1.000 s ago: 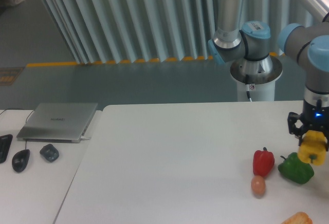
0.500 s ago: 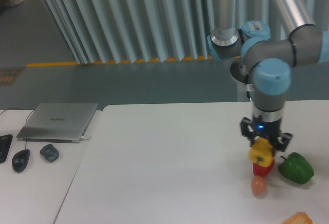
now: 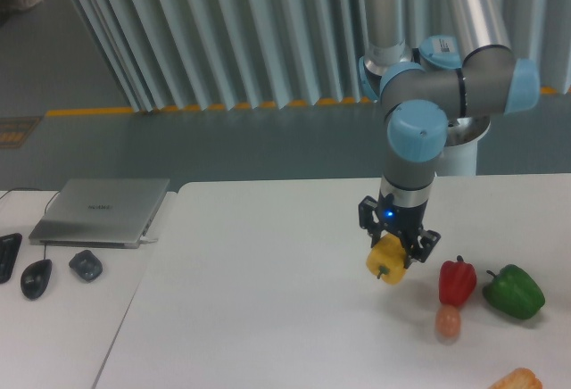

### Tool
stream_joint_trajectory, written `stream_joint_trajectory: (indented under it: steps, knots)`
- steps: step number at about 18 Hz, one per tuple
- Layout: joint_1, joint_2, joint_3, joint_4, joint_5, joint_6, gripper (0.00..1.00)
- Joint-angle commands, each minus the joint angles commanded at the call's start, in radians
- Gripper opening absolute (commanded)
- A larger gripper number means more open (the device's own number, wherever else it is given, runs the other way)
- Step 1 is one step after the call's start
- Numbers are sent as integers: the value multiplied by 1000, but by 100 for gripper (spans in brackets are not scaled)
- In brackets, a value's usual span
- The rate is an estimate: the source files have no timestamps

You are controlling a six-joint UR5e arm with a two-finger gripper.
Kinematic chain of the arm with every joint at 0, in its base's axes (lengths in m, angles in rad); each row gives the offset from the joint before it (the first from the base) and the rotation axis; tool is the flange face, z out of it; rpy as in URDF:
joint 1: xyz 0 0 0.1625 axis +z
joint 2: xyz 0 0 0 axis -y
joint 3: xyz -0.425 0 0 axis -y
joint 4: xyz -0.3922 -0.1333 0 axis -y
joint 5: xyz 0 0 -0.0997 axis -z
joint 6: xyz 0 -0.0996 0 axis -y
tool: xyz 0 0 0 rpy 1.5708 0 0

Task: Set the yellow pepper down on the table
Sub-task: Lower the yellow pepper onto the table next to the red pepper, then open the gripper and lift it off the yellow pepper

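Gripper [image 3: 393, 244] fingers are clamped on the yellow pepper [image 3: 387, 260], held well above the table [image 3: 268, 318], at nine o'clock from the red pepper [image 3: 457, 281]. I think lowering straight down before releasing prevents rolling toward it.

The table [image 3: 268, 300] carries — red pepper [image 3: 457, 282], green pepper [image 3: 514, 292], egg [image 3: 448, 322].

UR5e arm: silver-grey metal tube links, light blue plastic caps on the rounded grey joints. One cap carries small dark print, unreadable. Round silver base flange on a white pedestal behind the worktop [image 3: 268, 318]. Wrist ends in a black gripper [image 3: 395, 248] with a small blue light and short black fingers [image 3: 366, 215].
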Motion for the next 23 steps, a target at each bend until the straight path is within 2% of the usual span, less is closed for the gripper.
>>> stream_joint_trajectory:
  steps: [2, 3, 5, 8, 14, 17, 23]
  knots:
    - [-2, -3, 0, 5, 6, 0, 59]
    - [-2, -3, 0, 24, 37, 2, 60]
    - [-6, -12, -8, 112, 93, -2, 64]
    - [-3, -12, -11, 170, 100, -2, 64]
    - [-5, -28, -15, 178, 149, 5, 64]
    - [-12, -43, -38, 181, 202, 2, 64]
    - [-14, -48, -40, 181, 203, 0, 65]
